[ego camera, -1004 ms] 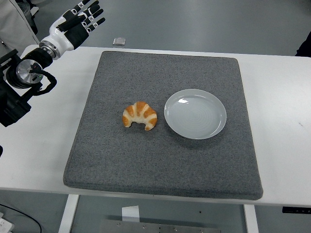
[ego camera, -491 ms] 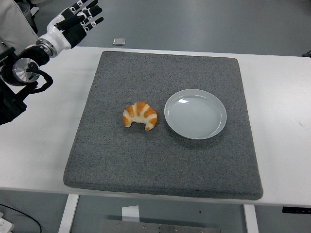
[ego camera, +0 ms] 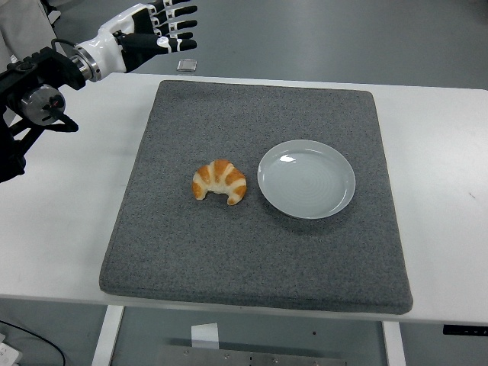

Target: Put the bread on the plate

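Observation:
A golden croissant lies on the grey mat, just left of an empty white plate. My left hand is raised above the table's far left corner, fingers spread and holding nothing, well away from the croissant. The right arm is out of view.
The mat covers most of the white table. A small pale object lies on the floor beyond the table's far edge. A person's light sleeve shows at the top left corner.
My left arm has swung right and forward, so the open hand now points to the right over the mat's far left corner. The croissant and plate have not moved.

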Robot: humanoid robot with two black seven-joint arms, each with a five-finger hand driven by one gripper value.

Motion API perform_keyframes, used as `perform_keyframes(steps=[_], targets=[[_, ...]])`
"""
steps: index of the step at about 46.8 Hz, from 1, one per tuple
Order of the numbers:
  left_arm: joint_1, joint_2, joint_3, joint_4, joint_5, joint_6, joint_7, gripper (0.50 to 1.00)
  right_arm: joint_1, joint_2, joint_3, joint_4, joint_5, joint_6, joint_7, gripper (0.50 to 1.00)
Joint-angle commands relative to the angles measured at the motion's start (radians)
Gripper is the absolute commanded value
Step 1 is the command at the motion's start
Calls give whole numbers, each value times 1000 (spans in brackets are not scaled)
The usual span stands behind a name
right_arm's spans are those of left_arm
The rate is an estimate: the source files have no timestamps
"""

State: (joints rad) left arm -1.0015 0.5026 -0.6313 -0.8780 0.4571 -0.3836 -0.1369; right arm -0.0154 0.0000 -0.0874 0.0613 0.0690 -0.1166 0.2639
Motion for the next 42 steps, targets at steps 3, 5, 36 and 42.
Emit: perform_keyframes(steps=[3,5,36,42], targets=[[3,31,-1,-105,176,9,0,979,0,0,0,0,0,0,0,932],[4,42,-1,-143,231,15,2,975,0,0,0,0,0,0,0,932],[6,229,237,-492,660,210,72,924,0,0,0,0,0,0,0,932],[9,229,280,-518,730,261,106,934,0,0,0,0,0,0,0,932]])
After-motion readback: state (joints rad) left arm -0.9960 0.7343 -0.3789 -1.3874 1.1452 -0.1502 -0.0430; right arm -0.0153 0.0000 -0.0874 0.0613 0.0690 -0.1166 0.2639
